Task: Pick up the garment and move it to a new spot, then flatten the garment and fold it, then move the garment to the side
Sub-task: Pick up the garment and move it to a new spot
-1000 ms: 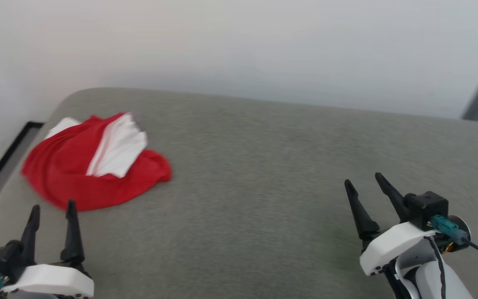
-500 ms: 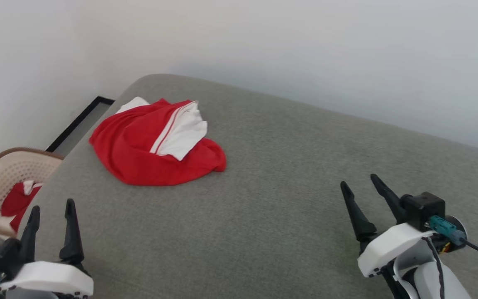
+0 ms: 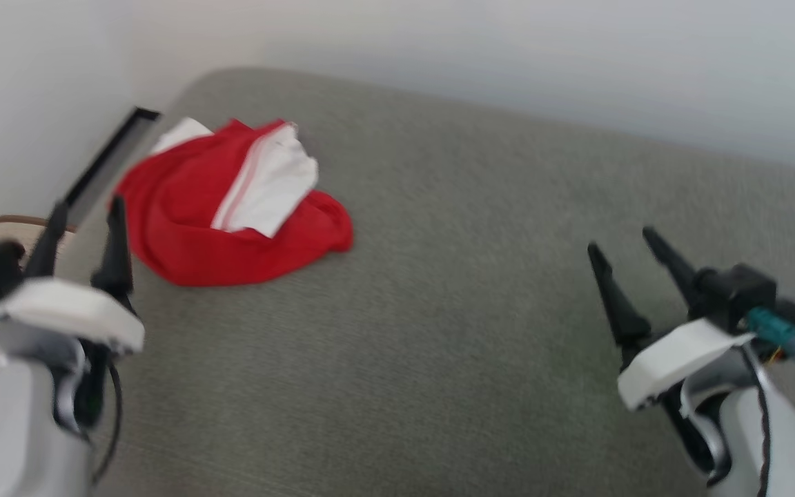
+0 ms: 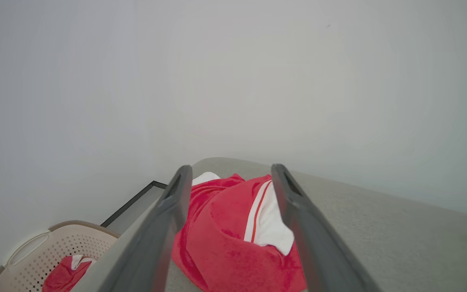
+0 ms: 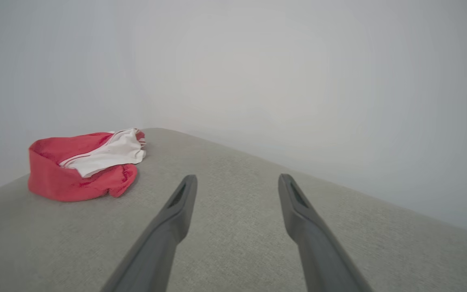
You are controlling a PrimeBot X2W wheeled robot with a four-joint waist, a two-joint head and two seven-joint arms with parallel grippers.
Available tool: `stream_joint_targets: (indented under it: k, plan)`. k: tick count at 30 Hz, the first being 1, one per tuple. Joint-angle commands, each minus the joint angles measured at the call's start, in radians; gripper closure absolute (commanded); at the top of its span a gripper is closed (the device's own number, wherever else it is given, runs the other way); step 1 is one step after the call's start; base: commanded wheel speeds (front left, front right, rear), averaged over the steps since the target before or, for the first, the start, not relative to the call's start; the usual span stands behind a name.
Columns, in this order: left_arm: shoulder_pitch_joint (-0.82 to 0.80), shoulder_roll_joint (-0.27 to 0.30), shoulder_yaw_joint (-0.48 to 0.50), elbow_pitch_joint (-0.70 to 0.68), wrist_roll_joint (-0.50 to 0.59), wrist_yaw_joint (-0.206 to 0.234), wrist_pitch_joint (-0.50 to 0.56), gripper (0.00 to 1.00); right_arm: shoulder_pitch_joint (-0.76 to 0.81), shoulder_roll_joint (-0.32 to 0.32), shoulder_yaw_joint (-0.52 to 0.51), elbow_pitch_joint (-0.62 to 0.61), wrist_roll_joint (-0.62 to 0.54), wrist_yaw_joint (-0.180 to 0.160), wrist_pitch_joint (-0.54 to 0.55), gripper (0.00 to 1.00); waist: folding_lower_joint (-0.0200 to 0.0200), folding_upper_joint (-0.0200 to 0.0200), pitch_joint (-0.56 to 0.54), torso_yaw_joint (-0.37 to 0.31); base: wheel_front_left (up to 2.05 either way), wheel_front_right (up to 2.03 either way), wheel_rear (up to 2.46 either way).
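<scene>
**Both grippers stand open and empty; the garment lies bunched and not yet picked up.**

Head view: the garment [image 3: 183,235], red with a white sleeve end folded on top, sits in a heap on the grey fabric-covered tabletop [image 3: 439,310]. The left gripper [image 3: 87,207] hangs just beside its near-left edge with jaws apart, probably because it is the closer arm for the pick. The right gripper [image 3: 618,240] waits well apart to the garment's right, jaws spread, holding nothing.

Left wrist view: the garment [image 4: 225,235] shows between the 2 fingers, so this arm seems aimed at it. A beige perforated basket [image 4: 26,259] left of the garment holds a small red-and-white cloth [image 4: 61,275].

Right wrist view: the garment [image 5: 67,178] lies far to the left of the 2 parted fingers, too crumpled to fold before it is lifted and spread.
</scene>
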Motion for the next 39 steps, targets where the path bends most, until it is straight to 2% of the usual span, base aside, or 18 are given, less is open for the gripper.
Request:
stream_joint_targets:
  k: [1,6,10,20,22,26,30,32,33,34,39]
  plan:
    - [-0.037,0.010,-0.006,0.025,-0.005,-0.006,0.004,0.00,-0.019,-0.007,0.000,-0.012,-0.010,0.000,0.004,0.00,0.0000,0.0000,0.072,-0.055,0.00,0.00,0.00]
    - [-0.216,0.046,-0.022,0.204,-0.036,-0.024,0.024,0.00,-0.077,-0.033,0.006,-0.075,-0.014,0.000,0.039,0.00,0.0000,0.0000,0.187,-0.124,0.00,0.00,0.00]
    - [-0.356,0.073,-0.042,0.355,-0.055,-0.031,0.080,0.00,-0.123,-0.055,0.008,-0.128,-0.021,0.000,0.064,0.00,0.0000,0.0000,0.278,-0.168,0.00,0.00,0.00]
    - [-0.609,0.098,-0.047,0.724,-0.121,-0.026,0.329,0.00,-0.203,-0.094,0.030,-0.227,-0.020,0.000,0.110,0.00,0.0000,0.0000,0.439,-0.238,0.00,0.00,0.00]
    - [-0.631,0.101,-0.060,0.787,-0.113,-0.018,0.386,0.00,-0.211,-0.094,0.032,-0.235,-0.024,0.000,0.118,0.00,0.0000,0.0000,0.454,-0.244,0.00,0.00,0.00]
    - [-0.638,0.071,-0.071,0.905,-0.123,0.011,0.504,0.00,-0.215,-0.092,0.035,-0.246,-0.024,0.000,0.122,0.00,0.0000,0.0000,0.468,-0.254,0.00,0.00,0.00]
    - [-0.617,0.045,-0.090,0.959,-0.123,0.025,0.616,0.00,-0.208,-0.086,0.038,-0.249,-0.025,0.000,0.125,0.00,0.0000,0.0000,0.467,-0.257,0.00,0.00,0.00]
    - [-0.604,0.042,-0.083,0.969,-0.136,0.027,0.628,0.00,-0.205,-0.084,0.037,-0.244,-0.023,0.000,0.125,0.00,0.0000,0.0000,0.461,-0.256,0.00,0.00,0.00]
    - [-0.601,0.047,-0.081,0.969,-0.137,0.023,0.605,0.38,-0.202,-0.083,0.036,-0.241,-0.025,0.000,0.125,0.00,0.0000,0.0000,0.455,-0.255,0.00,0.00,0.00]
    - [-0.601,0.057,-0.081,0.965,-0.137,0.019,0.590,1.00,-0.199,-0.080,0.034,-0.240,-0.022,0.000,0.124,0.00,0.0000,0.0000,0.450,-0.253,0.00,0.00,0.00]
    - [-0.638,0.115,-0.086,0.943,-0.123,0.004,0.516,1.00,-0.186,-0.077,0.014,-0.224,-0.019,0.000,0.111,0.00,0.0000,0.0000,0.416,-0.235,0.00,0.00,0.00]
